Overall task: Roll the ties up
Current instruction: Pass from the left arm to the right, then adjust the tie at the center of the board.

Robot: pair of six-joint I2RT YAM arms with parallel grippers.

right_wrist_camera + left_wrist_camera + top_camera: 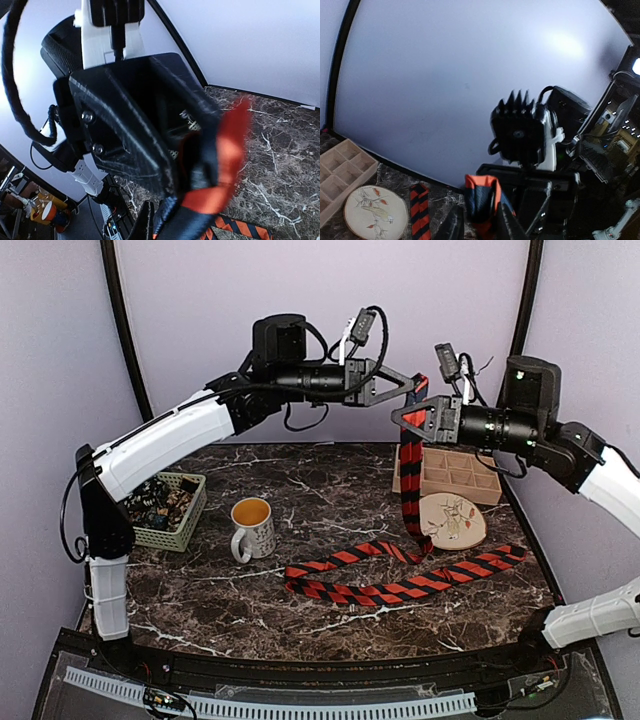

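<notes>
Poorly seen from the right wrist: only a blurred red fold of the long red-and-black diagonally striped necktie (411, 490), crowded close to the lens, with the black housing of the other arm across most of the rest. Clamped tight on the tie's upper end by the right gripper (402, 420), jaws fully together, high over the back of the table. Flanked nose to nose by the left gripper (480, 227), fingers a little apart on either side of the same folded end; cannot tell whether pinching or merely standing beside it, with the fingertips just in view at the bottom edge of the left wrist view. Below the grip, hanging straight down to the dark veined marble tabletop (200, 590), then running left along it, folding back near the middle and running right to a tip at the front right. Partly hidden behind the hanging length: a pale wooden tray of square compartments (470, 493) at the back right, and just in front of that a round cream plate with a bird drawing (465, 530), the tie's bend at its left rim. Well apart to the left: a white mug with an orange-yellow inside (255, 535) and a green plastic basket (175, 535), contents too small to name. Bare marble along the near edge, and between mug and tie
</notes>
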